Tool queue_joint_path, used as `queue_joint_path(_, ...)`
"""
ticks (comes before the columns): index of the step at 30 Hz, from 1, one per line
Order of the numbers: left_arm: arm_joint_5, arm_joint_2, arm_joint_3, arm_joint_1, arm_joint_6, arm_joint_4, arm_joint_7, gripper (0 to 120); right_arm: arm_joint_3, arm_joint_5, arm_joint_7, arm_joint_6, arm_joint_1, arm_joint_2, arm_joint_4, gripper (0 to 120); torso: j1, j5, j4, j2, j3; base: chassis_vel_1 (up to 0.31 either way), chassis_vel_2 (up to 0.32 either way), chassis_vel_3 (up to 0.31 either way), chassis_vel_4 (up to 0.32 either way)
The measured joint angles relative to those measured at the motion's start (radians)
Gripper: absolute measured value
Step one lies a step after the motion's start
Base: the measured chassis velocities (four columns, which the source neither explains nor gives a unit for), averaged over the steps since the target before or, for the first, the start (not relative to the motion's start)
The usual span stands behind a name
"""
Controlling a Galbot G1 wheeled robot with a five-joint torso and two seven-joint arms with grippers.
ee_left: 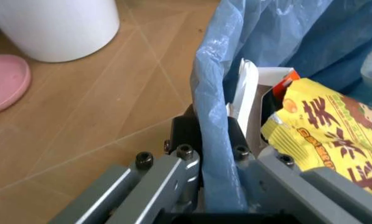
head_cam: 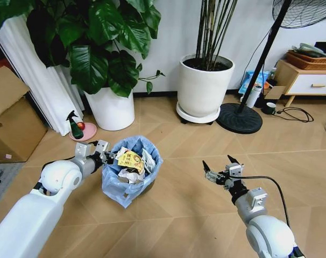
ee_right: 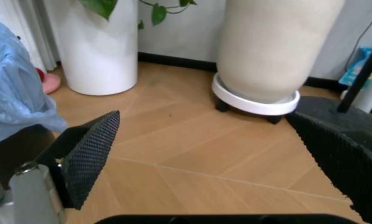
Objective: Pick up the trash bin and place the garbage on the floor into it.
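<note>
1. The trash bin (head_cam: 132,171) sits on the floor (head_cam: 184,204), in front of the white plant pot (head_cam: 112,110) with the big green leaves.
2. Its blue bag (ee_left: 220,140) is full of garbage (head_cam: 133,164). A yellow wrapper (ee_left: 335,144) lies on top, next to white paper (ee_left: 247,93).
3. The left gripper (head_cam: 105,157) is pinched tight on the bin's rim, with the blue bag squeezed between its fingers (ee_left: 184,161).
4. The right gripper (head_cam: 217,167) hangs over bare floor, well to the right of the bin. Its black fingers (ee_right: 89,156) are spread wide and hold nothing.
5. A second white pot (head_cam: 205,88) and a black fan base (head_cam: 239,118) stand farther back.
</note>
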Motion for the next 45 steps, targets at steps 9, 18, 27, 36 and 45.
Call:
queue_joint_path(9, 0.001, -0.002, 0.0, -0.002, 0.0, 0.001, 0.001, 0, 0.003, 0.033, -0.004, 0.015, -0.014, 0.002, -0.002, 100, 0.0, 0.0003, 0.0001, 0.0, 0.0, 0.109, 0.108, -0.098, -0.101)
queue_joint_path(18, -0.001, 0.0, -0.002, -0.001, 0.0, -0.003, 0.002, 0, 0.016, 0.035, -0.006, 0.001, -0.031, 0.009, 0.011, 100, 0.0, 0.0002, -0.0005, 0.0, 0.0, 0.008, 0.003, -0.006, -0.005)
queue_joint_path(27, -0.008, 0.006, -0.002, -0.001, 0.0, -0.003, 0.001, 0, 0.02, 0.021, -0.01, 0.004, -0.036, 0.017, 0.01, 100, 0.0, 0.0, -0.0001, 0.0, 0.0, 0.07, -0.069, -0.073, 0.064)
queue_joint_path(36, -0.01, -0.003, 0.006, -0.002, 0.0, 0.003, 0.003, 0, 0.029, 0.005, -0.018, 0.013, -0.049, 0.026, 0.009, 100, 0.0, 0.0001, -0.0002, 0.0, 0.0, 0.076, -0.075, -0.087, 0.079)
queue_joint_path(45, -0.011, 0.004, 0.0, 0.001, 0.0, 0.002, 0.007, 0, 0.018, -0.008, -0.026, 0.013, -0.05, 0.033, 0.008, 100, 0.0, 0.0, 0.0, 0.0, 0.0, 0.047, -0.048, -0.047, 0.053)
